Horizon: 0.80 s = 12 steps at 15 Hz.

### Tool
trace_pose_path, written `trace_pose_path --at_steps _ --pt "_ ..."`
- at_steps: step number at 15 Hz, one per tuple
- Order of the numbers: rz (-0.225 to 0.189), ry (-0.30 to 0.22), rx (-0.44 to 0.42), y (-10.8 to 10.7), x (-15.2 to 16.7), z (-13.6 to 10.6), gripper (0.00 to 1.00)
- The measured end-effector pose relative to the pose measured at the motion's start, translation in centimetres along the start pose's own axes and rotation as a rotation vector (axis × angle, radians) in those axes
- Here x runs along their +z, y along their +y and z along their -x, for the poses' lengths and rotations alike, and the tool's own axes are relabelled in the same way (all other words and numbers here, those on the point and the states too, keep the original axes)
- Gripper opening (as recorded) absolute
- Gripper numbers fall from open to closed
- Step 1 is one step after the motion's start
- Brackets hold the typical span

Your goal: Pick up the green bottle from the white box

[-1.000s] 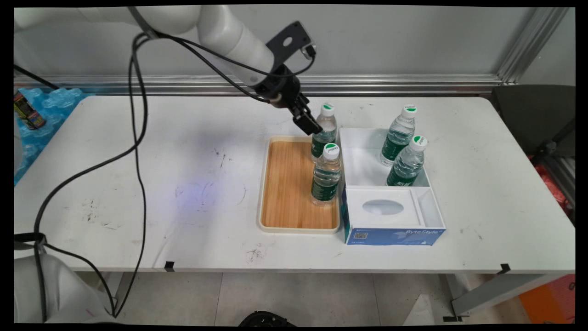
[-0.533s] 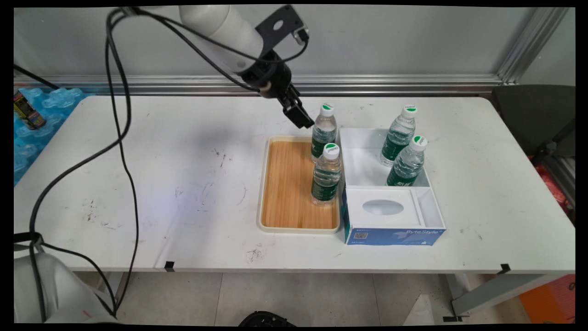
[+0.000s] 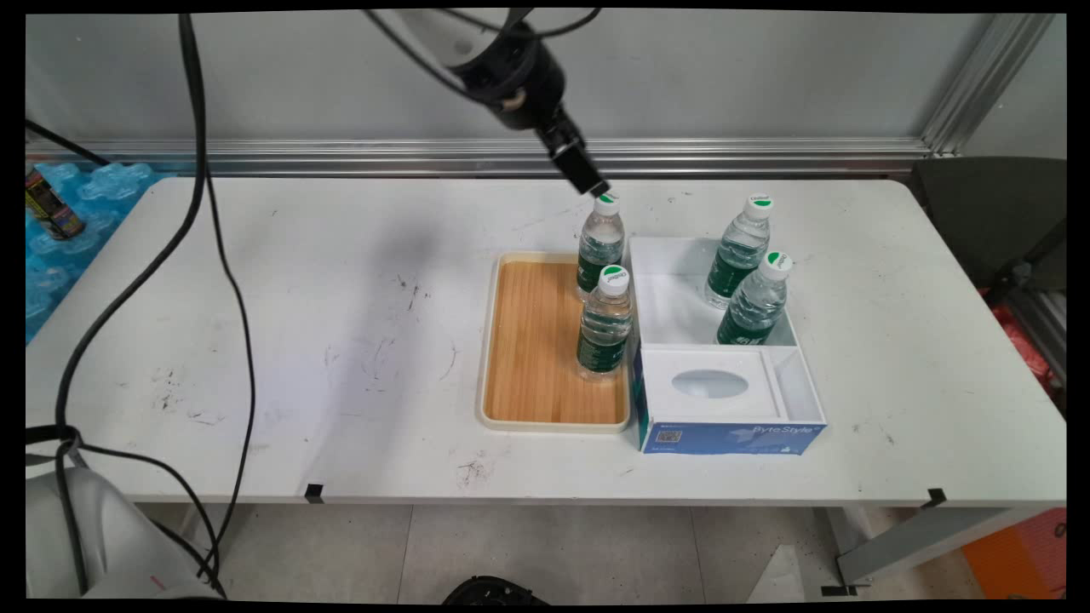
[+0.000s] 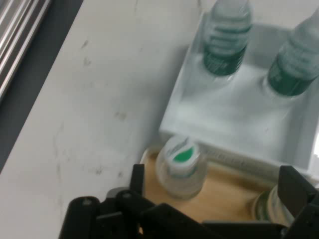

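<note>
The claw (image 3: 599, 189) hangs with fingers apart and empty just above the far bottle (image 3: 600, 245), which stands upright at the wooden tray's (image 3: 532, 340) far right corner. A second bottle (image 3: 605, 323) is cut off in the hand view. The tabletop (image 3: 341, 281) is scuffed white.

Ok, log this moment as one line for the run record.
gripper: open, empty, above far bottle | tray: two bottles upright | white box: two bottles upright | tissue box: untouched
</note>
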Motion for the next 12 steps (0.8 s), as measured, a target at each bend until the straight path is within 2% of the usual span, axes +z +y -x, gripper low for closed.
trace_pose_path --at_steps 4,9,12 --pt "0.048 0.047 0.008 1.6 0.1 -2.9 1.00" --pt "0.104 0.094 0.029 4.0 2.0 -4.7 1.00" --pt "0.129 0.110 0.048 5.2 3.7 -5.0 1.00"
